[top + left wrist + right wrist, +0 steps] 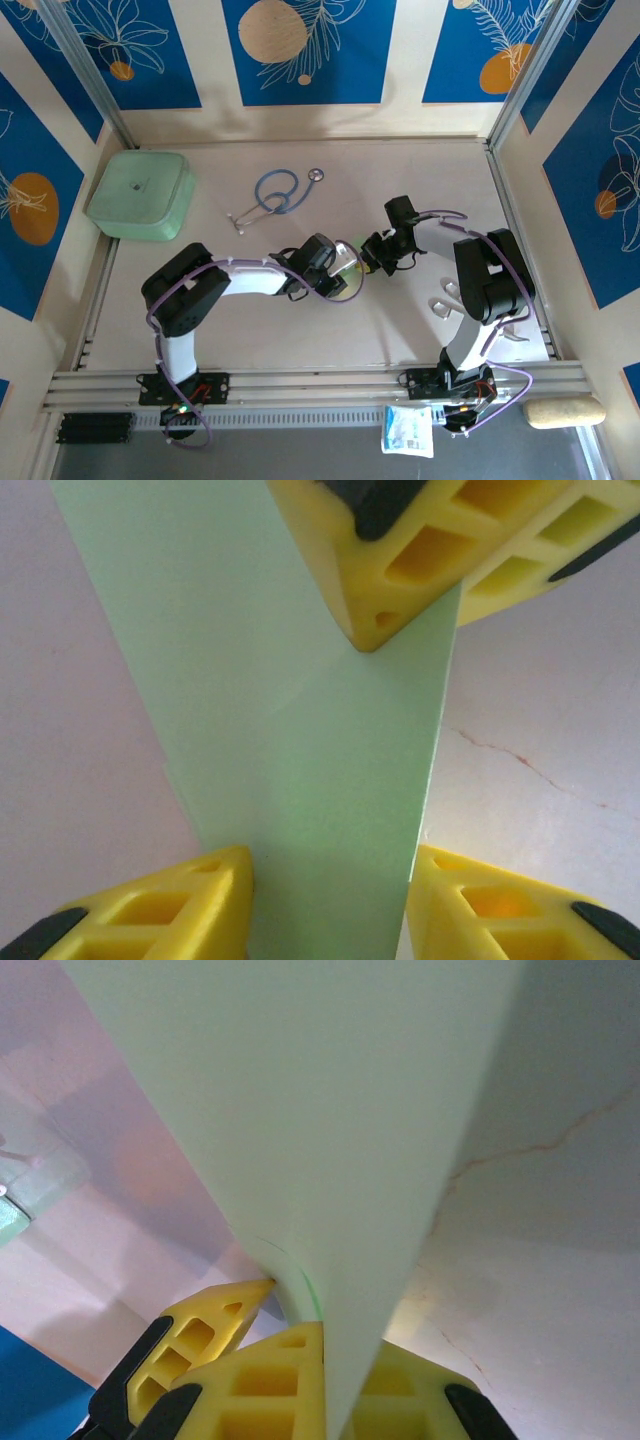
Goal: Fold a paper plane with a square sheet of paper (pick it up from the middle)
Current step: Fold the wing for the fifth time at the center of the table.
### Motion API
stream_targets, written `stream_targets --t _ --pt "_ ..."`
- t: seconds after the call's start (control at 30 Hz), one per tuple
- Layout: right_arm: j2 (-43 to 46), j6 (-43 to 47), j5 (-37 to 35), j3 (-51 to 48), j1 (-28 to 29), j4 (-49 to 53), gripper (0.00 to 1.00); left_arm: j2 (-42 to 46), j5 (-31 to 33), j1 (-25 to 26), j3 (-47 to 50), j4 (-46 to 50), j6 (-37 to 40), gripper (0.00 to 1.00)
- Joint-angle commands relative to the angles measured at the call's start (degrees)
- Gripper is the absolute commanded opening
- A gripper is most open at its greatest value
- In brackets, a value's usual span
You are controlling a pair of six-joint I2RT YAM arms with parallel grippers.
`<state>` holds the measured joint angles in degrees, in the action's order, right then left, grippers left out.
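The folded sheet of paper (346, 262), pale green and plain, hangs above the middle of the table (300, 335), bridging the two hands. In the right wrist view the paper (300, 1110) narrows down towards the right hand (300, 1328), whose yellow fingers (215, 1345) are pressed together on its curled lower edge, clamping it. In the left wrist view it (310, 760) runs as a long flat strip away from the left hand (330, 868), passing through the gap of that hand's fingers (190, 900). These stand apart at either side of the strip and do not pinch its faces. At the strip's far end the right hand (420, 605) comes in from above, one finger corner touching the paper. From above, the left hand (328, 270) and the right hand (368, 254) sit close together, facing each other. Beyond the left hand lies a blue stethoscope (275, 192), and far off to its left a mint-green box (140, 195).
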<state>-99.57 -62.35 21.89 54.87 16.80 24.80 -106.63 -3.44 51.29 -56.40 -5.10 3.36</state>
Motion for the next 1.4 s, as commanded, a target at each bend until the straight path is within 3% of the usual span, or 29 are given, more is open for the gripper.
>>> stream_targets --t 0.0,0.77,1.07,1.37 --pt "-0.3 0.6 0.8 1.2 0.1 2.1 0.06 2.7 -0.9 0.6 -1.8 1.4 -1.6 0.45" --pt "-1.0 0.7 1.5 1.7 0.1 2.2 0.08 -0.3 -0.3 0.5 -2.4 3.4 -2.6 0.24" --pt "1.1 3.7 0.2 2.8 -1.7 4.0 0.48 -0.1 -4.1 0.0 -1.8 2.5 -4.7 0.17" --pt "7.7 9.6 -0.5 0.5 -7.2 -0.6 0.57 -0.2 -12.5 -2.9 -2.6 1.8 -14.8 0.12"
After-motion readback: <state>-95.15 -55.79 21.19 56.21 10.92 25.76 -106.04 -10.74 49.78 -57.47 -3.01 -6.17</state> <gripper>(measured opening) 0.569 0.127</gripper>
